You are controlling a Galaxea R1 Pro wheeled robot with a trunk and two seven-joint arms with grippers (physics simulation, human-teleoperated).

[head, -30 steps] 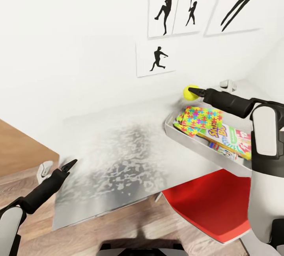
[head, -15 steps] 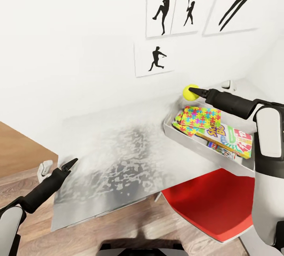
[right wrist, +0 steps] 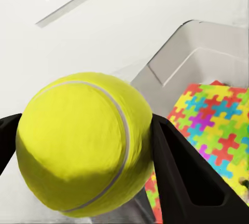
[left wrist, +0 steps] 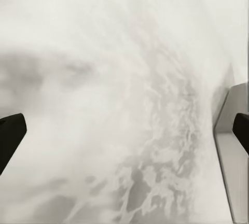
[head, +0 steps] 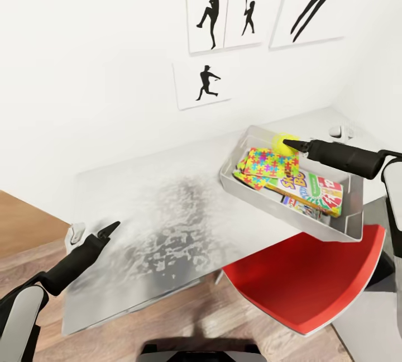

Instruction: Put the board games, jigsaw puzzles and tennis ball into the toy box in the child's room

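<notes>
My left gripper [head: 110, 228] is matte black, with thin pointed fingers on a round black forearm. Behind the forearm comes a light grey shell with a black border. My right gripper [head: 292, 142] looks the same: black tapered fingers [right wrist: 181, 177], a black tube, then a grey-white shell.

Red chair [head: 312, 281] beside table [head: 167, 222]; silhouette posters [head: 202, 84] on wall.
</notes>
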